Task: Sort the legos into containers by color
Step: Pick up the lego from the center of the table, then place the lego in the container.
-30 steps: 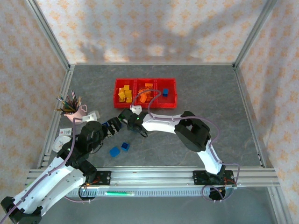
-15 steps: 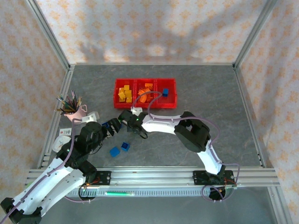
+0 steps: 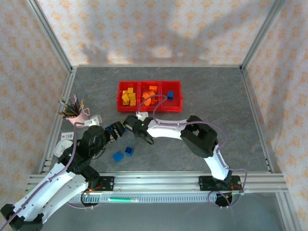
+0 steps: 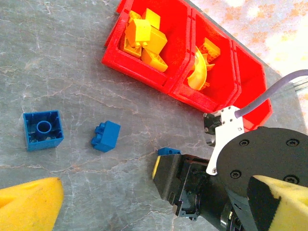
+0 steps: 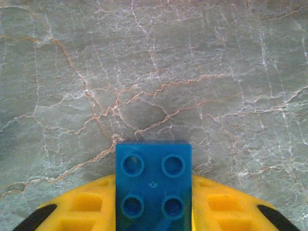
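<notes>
My right gripper (image 5: 153, 211) is shut on a blue square lego (image 5: 153, 185), studs facing the camera, low over the grey table. From above, that gripper (image 3: 128, 122) sits just below the red containers (image 3: 149, 110). In the left wrist view, one corner of the held lego (image 4: 168, 151) pokes out past the right gripper's black finger. My left gripper (image 4: 154, 211) is open and holds nothing, close beside the right one. Two more blue legos (image 3: 118, 156) (image 3: 129, 150) lie on the table. The left container holds yellow legos (image 3: 128, 96), the middle orange ones (image 3: 150, 96), the right a blue one (image 3: 170, 95).
A pink pencil cup (image 3: 74, 111) stands at the left with white cards (image 3: 94, 120) beside it. Metal frame rails (image 3: 159, 180) run along the near edge and up both sides. The right arm's cable (image 3: 154, 103) loops over the containers.
The right gripper's jaws have shut on the blue lego and it has edged slightly right and toward the near edge. The left arm and the loose legos have not moved.
</notes>
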